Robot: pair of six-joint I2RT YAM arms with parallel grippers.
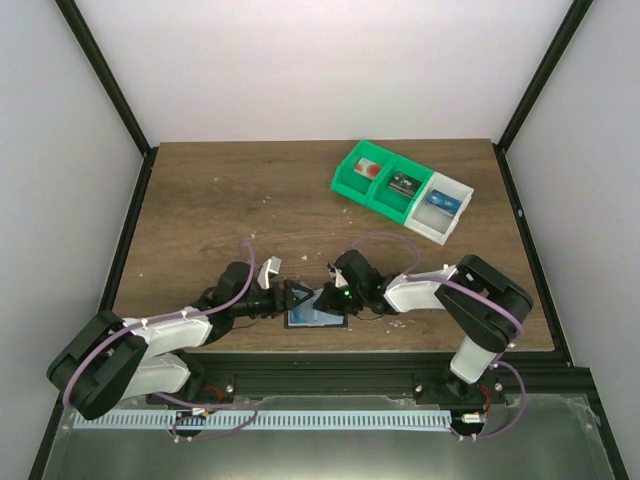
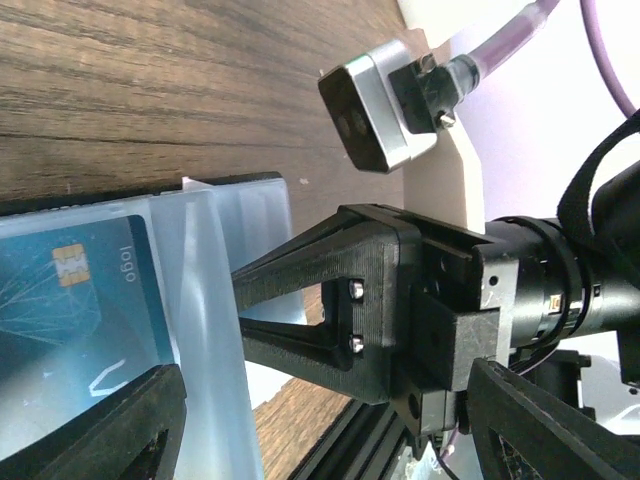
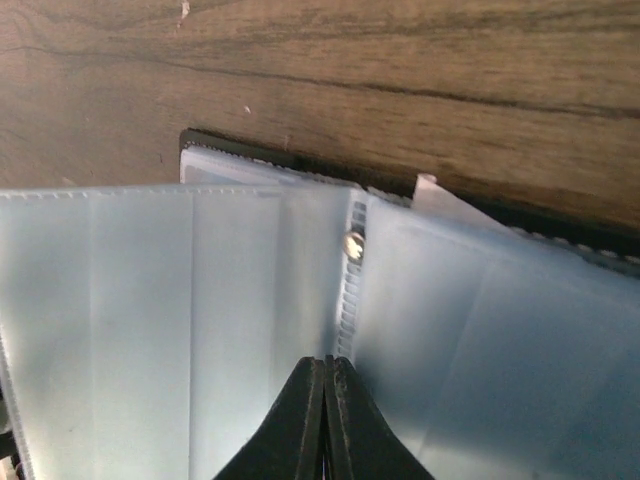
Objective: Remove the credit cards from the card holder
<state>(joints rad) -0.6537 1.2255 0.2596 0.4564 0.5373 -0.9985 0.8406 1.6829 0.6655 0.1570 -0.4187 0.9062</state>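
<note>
The card holder (image 3: 150, 320) is pinned open by the clenched right fingers (image 3: 300, 440) (nothing gripped), presumably so the blue card (image 2: 70, 320) can be reached by the released left fingers (image 2: 110, 425).

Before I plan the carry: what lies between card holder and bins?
Top view: the right arm's wrist and purple cable beside the card holder, then bare table up to the bins.

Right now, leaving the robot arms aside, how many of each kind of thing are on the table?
Card holder: 1
Card showing in holder: 1
Green compartments: 2
White compartment: 1
Cards in compartments: 3
Total: 8
</note>
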